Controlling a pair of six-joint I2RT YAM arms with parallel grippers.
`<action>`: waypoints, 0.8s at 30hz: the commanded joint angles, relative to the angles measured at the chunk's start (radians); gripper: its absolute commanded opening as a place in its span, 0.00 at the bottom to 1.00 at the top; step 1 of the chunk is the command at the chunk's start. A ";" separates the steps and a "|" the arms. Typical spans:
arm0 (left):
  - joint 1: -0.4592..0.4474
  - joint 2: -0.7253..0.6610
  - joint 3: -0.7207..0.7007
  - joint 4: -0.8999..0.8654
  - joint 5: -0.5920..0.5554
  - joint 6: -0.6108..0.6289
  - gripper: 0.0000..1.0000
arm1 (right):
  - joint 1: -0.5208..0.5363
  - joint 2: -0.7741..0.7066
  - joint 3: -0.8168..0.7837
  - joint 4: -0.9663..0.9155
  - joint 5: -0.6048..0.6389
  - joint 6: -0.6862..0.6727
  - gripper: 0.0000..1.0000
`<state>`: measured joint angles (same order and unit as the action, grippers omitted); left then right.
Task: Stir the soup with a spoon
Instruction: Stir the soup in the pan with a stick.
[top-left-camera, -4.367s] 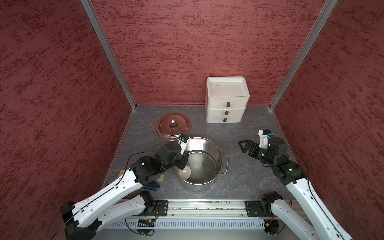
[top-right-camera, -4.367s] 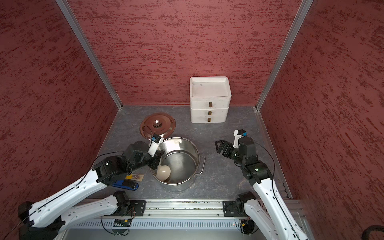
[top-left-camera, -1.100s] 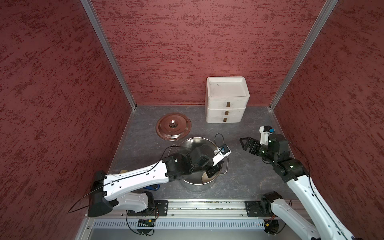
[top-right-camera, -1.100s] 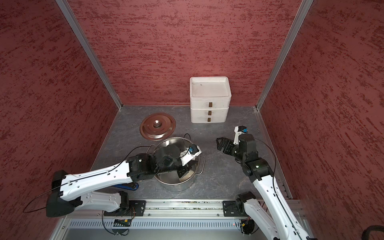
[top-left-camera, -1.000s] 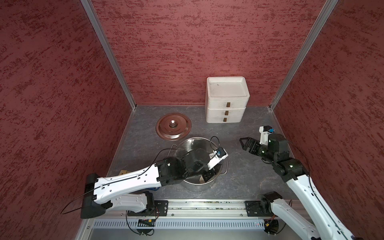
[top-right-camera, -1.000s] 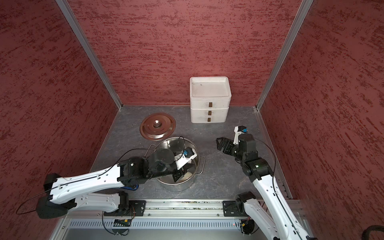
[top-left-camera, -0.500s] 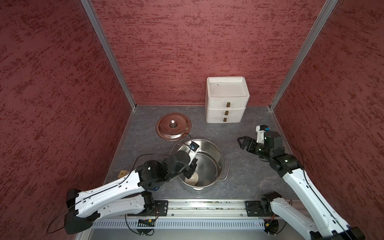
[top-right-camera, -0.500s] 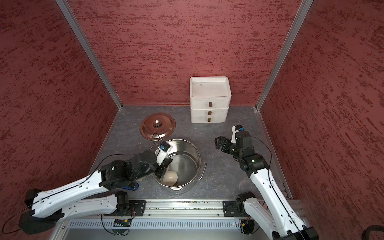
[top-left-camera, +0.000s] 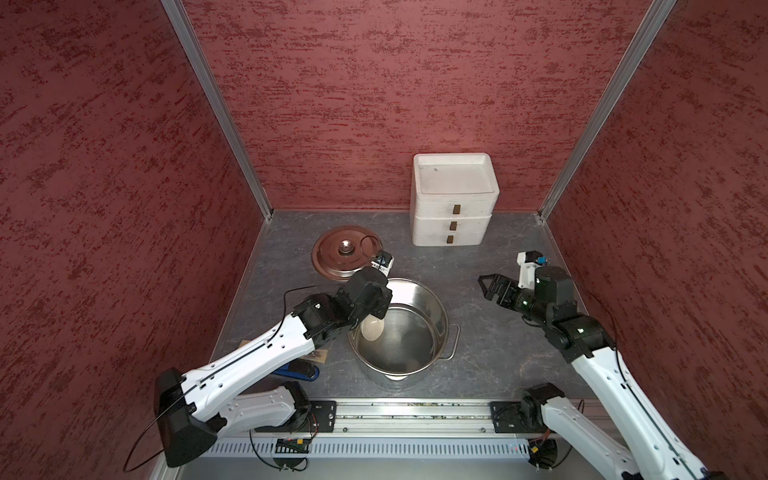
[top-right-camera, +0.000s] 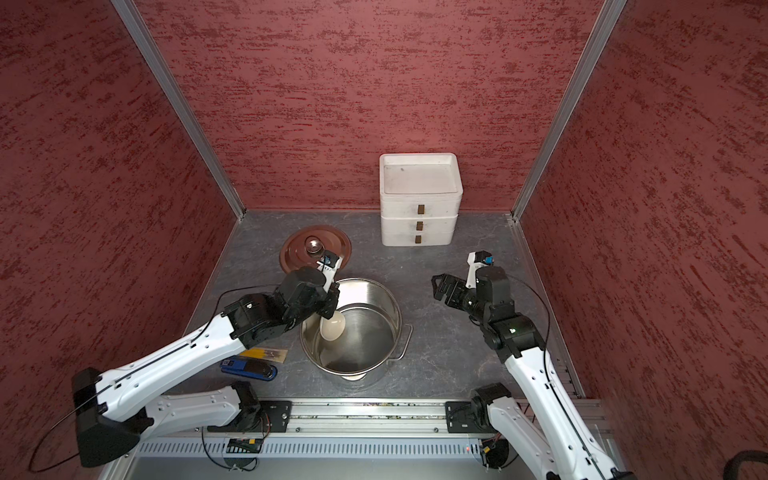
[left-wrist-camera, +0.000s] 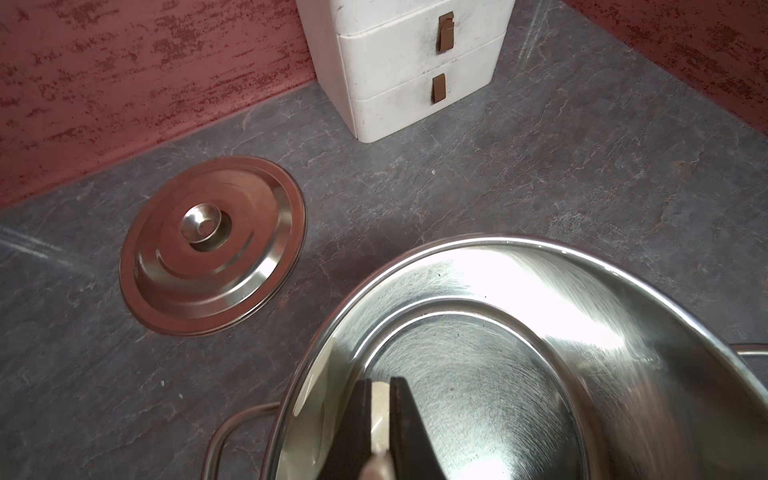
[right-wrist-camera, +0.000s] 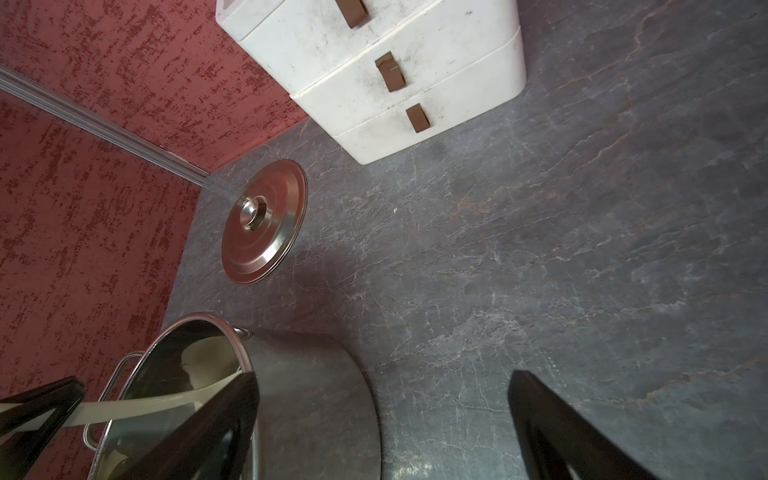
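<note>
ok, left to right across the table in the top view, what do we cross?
Short blue-and-black tool → round steel pot, long cream-white plastic spoon inside → open right pincer. Flat yellow packet, round steel lid and white three-drawer unit overlap those, so omitted.

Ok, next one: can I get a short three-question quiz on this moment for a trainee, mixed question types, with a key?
1. True or false: the left gripper is shut on the spoon.
2. Where does the lid lie relative to the pot? A) on it B) on the table, behind it C) inside it
3. Fill in: the right gripper is ____ and holds nothing.
Key: 1 true; 2 B; 3 open.
</note>
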<state>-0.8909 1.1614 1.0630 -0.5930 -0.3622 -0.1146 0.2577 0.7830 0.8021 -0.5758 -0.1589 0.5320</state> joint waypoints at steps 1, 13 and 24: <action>0.007 0.074 0.073 0.135 0.052 0.078 0.00 | 0.004 -0.020 -0.007 -0.021 0.019 0.003 0.98; -0.060 0.265 0.229 0.247 0.323 0.146 0.00 | 0.004 -0.077 -0.013 -0.063 0.047 0.006 0.98; -0.233 0.123 0.078 0.186 0.411 0.104 0.00 | 0.004 -0.109 -0.056 -0.060 0.045 0.031 0.98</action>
<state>-1.0901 1.3342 1.1671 -0.3992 0.0246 0.0143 0.2577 0.6769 0.7624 -0.6380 -0.1272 0.5526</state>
